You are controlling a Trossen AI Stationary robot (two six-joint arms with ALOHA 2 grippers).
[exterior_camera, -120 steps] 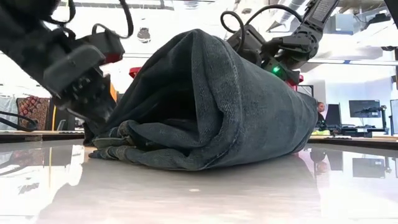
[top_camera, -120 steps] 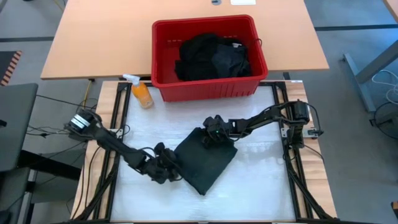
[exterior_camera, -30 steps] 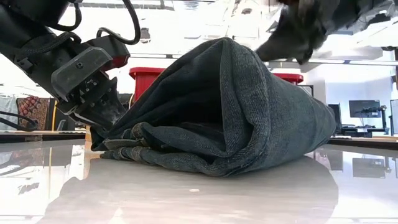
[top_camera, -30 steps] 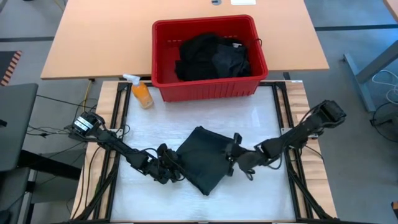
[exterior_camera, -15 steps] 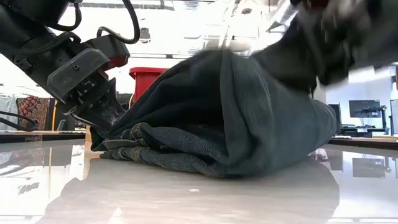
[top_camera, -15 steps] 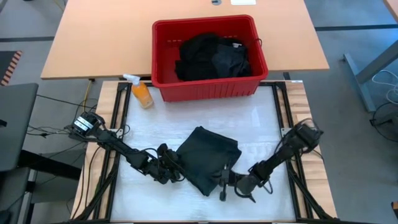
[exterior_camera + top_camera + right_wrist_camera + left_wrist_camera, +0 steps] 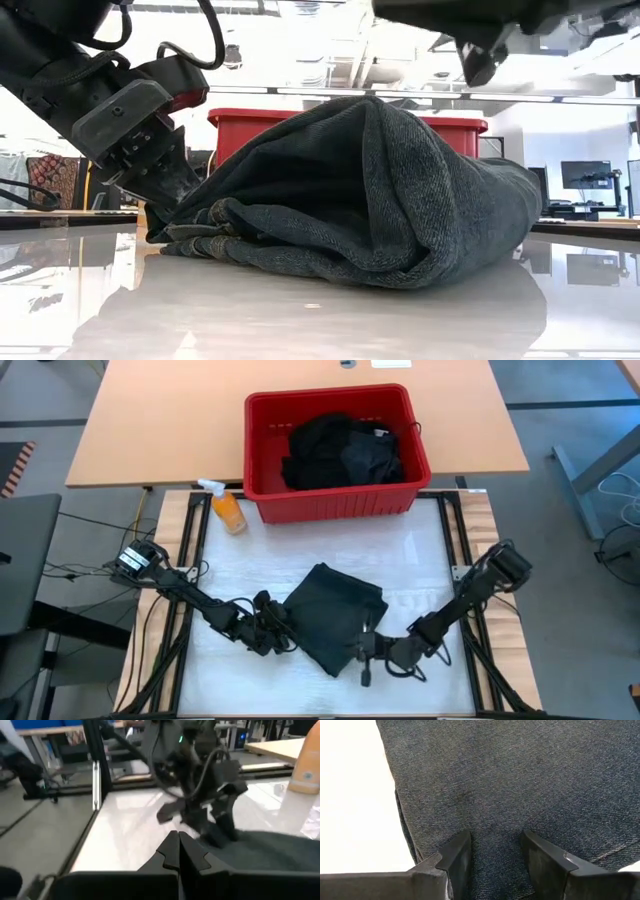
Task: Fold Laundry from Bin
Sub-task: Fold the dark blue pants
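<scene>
left tool (image 7: 495, 851) pinching garment (image 7: 520, 780), bin (image 7: 262, 420) overhead

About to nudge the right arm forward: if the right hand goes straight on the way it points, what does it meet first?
Probably the folded dark garment: the shut right hand points across its near edge toward the left hand pinching the far side. Height above the cloth is unclear.

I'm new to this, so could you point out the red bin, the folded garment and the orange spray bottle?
red bin (image 7: 330, 506): high view, front wall.
folded garment (image 7: 335, 610): high view, top middle.
orange spray bottle (image 7: 229, 512): high view, body.
</scene>
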